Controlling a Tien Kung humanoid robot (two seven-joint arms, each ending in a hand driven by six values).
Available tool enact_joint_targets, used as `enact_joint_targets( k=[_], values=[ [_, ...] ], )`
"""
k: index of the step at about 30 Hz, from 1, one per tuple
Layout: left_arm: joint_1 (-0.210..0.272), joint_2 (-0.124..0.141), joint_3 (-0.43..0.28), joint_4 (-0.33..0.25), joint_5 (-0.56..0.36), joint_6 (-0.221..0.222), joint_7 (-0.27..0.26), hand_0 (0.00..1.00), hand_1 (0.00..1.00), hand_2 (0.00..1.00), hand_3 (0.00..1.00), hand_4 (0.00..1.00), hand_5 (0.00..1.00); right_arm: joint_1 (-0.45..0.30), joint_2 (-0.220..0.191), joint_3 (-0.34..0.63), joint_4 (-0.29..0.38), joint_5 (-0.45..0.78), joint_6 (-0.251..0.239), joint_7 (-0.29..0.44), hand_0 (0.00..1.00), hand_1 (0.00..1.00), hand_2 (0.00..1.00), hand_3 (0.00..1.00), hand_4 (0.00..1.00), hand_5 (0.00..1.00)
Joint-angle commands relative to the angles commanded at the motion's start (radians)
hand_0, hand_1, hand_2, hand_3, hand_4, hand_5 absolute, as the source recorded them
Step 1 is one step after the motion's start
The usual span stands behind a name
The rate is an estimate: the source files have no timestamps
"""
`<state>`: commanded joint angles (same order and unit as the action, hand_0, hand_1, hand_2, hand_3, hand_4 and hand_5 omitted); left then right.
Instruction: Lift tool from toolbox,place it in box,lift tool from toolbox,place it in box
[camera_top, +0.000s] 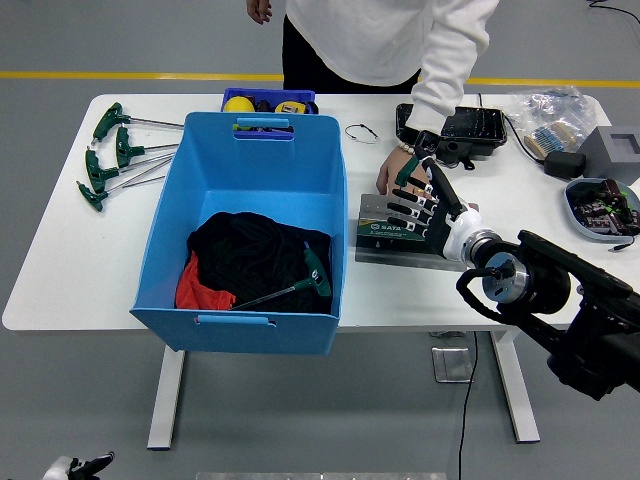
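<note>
You see the blue box (244, 226) nearest, with a black cloth (250, 255), a bit of red cloth (195, 290) and one green-handled tool (300, 285) lying inside it. Just to its right is the grey toolbox (395, 233), and your right hand (432, 207) is over it with fingers spread wide, holding nothing, fingertips near a green tool handle (408, 167). Behind, the person's hand (398, 172) rests at the toolbox's far edge by that handle, and more green T-handle tools (112, 152) lie at the far left of the table (60, 250)

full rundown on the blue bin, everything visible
The blue bin is a large open-topped plastic tub with slot handles at its near and far rims. It stands upright on the white table, left of centre. Inside lie black cloth, a red piece and one green-handled T-wrench. No hand touches it.
</note>
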<state>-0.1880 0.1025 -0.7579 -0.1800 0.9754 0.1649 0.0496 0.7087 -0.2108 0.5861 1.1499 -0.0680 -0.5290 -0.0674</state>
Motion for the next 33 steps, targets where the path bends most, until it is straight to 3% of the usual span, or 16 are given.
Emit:
enact_joint_targets(
  k=[15, 33],
  values=[
    [-0.015, -0.002, 0.019, 0.000, -0.010, 0.000, -0.001, 0.717, 0.719, 0.724, 0.690, 0.696, 0.640, 0.008, 0.037, -0.016, -0.044, 0.015, 0.005, 0.009, 0.565, 0.535, 0.714, 0.908, 0.981, 0.784],
    [-0.037, -0.003, 0.033, 0.000, -0.014, 0.001, -0.003, 0.718, 0.726, 0.727, 0.689, 0.696, 0.639, 0.062, 0.055, -0.034, -0.102, 0.028, 0.016, 0.024, 0.570, 0.533, 0.713, 0.909, 0.983, 0.779]
  ],
)
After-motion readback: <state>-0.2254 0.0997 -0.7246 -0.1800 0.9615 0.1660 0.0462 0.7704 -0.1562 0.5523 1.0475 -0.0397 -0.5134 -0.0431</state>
